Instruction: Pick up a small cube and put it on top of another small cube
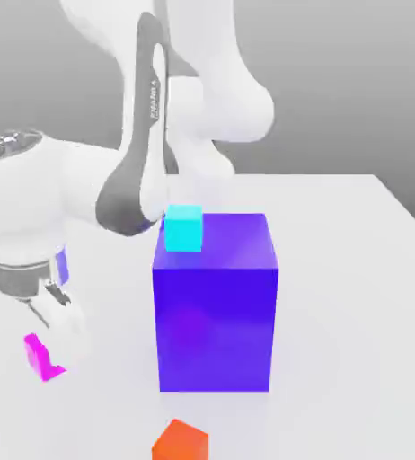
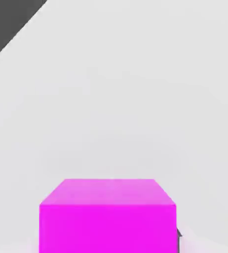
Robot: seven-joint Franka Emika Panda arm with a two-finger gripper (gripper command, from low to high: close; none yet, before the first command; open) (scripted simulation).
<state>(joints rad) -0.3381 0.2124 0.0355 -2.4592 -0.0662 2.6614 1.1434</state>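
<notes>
Magenta cube point(image 1: 42, 356) sits low at the exterior view's left on the white table point(image 1: 355, 269), the gripper point(image 1: 48, 328) clamped shut on it — grasp made, so next comes a lift toward the cyan cube point(image 1: 183, 227) — judging by eye.

The big blue-purple block point(image 1: 216, 305) is looking smooth and a little shiny, with a soft pink glow showing on its front. Sitting on its top corner, the small cyan cube point(image 1: 183, 227) is looking smooth and flat in color. The small cube point(image 1: 42, 357), away from the block toward the exterior view's left, is looking smooth and bright. The desk point(image 1: 355, 296) under the block is looking smooth, pale and matt. The arm point(image 1: 31, 202) is looking like smooth white plastic.
</notes>
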